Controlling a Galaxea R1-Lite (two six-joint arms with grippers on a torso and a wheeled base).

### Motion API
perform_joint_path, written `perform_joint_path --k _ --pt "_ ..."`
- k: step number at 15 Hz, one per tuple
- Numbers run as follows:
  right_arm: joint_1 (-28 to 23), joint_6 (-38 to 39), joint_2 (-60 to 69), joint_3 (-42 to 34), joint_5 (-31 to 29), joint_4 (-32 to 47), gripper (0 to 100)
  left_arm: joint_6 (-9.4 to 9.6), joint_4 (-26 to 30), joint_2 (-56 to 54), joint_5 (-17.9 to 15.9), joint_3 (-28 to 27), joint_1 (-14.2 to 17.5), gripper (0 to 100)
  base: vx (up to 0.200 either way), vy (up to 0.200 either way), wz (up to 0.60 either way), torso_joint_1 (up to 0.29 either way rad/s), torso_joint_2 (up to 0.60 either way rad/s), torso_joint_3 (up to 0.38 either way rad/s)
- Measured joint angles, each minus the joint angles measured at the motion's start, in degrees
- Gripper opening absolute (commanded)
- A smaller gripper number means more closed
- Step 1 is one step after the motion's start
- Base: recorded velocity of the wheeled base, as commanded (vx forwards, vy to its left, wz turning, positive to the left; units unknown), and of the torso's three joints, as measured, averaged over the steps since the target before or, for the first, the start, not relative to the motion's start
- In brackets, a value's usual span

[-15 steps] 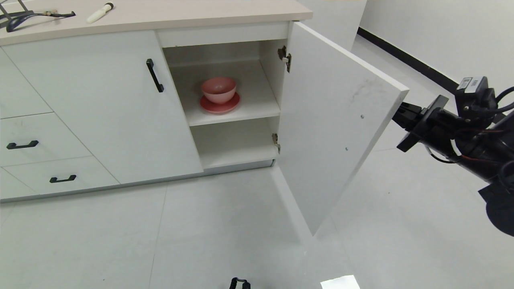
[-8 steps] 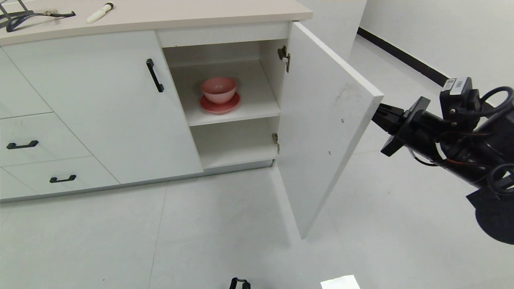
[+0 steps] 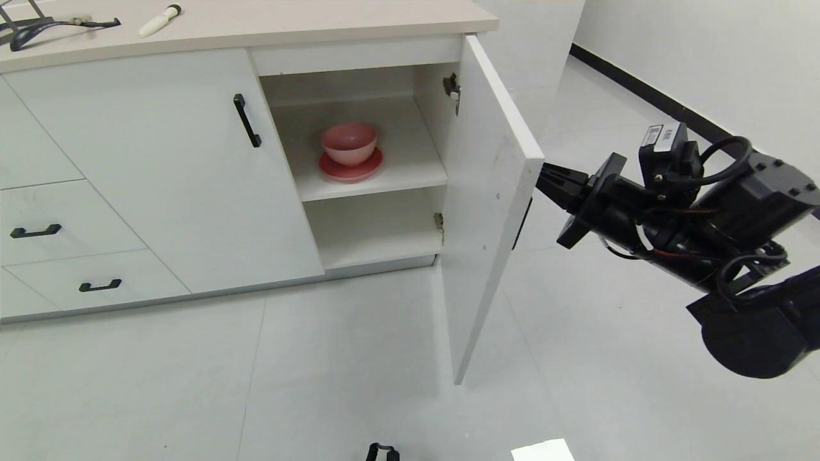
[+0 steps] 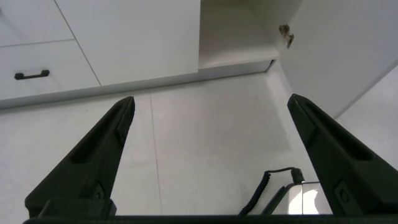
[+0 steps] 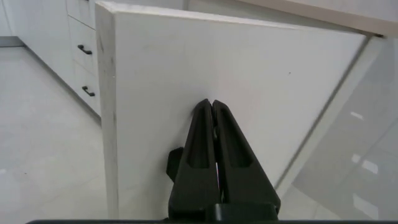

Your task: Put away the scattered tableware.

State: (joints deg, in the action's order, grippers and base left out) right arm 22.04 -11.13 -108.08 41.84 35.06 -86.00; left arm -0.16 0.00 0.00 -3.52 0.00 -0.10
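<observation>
A pink bowl (image 3: 348, 142) sits on a red plate (image 3: 350, 169) on the upper shelf of the open white cabinet (image 3: 378, 186). The cabinet door (image 3: 487, 192) stands roughly half open. My right gripper (image 3: 544, 177) is shut, its fingertips pressed against the door's outer face (image 5: 273, 81) close to the black handle (image 5: 175, 167); nothing is held between them (image 5: 212, 107). My left gripper (image 4: 211, 101) hangs open low over the floor in front of the cabinet, holding nothing.
The neighbouring door with a black handle (image 3: 246, 120) is closed, and drawers (image 3: 35, 230) lie further left. On the countertop lie a white tool (image 3: 159, 20) and a black rack (image 3: 38, 29). A white sheet (image 3: 541, 450) lies on the tiled floor.
The cabinet door has swung leftward toward the cabinet, and my right gripper has moved left with it, staying against its outer face.
</observation>
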Motion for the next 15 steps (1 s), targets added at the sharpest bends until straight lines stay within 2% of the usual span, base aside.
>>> perform_joint_path --k 4,15 --pt "3.0 0.3 -2.7 2.6 -2.9 0.1 0 0.0 0.0 0.0 0.0 0.0 0.0 100 0.0 0.0 0.0 0.0 0.0 0.0" --pt "10.4 0.2 -11.0 14.1 -3.5 0.3 0 0.0 0.0 0.0 0.0 0.0 0.0 100 0.0 0.0 0.0 0.0 0.0 0.0"
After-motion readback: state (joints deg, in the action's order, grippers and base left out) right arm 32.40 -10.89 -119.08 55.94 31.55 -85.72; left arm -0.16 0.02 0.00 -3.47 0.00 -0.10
